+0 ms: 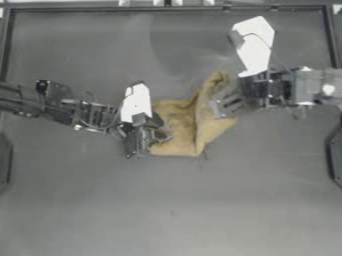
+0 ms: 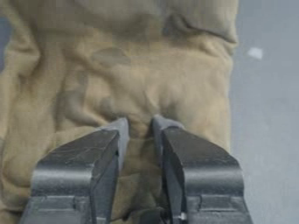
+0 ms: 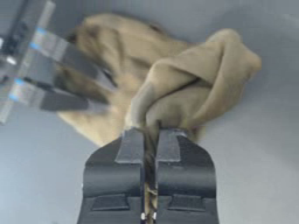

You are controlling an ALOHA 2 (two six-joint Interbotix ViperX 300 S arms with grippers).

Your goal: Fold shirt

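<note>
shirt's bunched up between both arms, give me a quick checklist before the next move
1. Right tool clamped on the shirt: ok, cloth is pinched between shut jaws.
2. Left tool gripping cloth: not ok, no fold is caught between its partly open jaws.
3. Shirt spread flat: not ok, it is crumpled in a heap.
4. Collar and sleeves located: cannot tell, hidden in the folds.
5. Tools apart from each other: ok, a stretch of cloth lies between them.
6. Shirt fully on the table: ok, near its middle.
</note>
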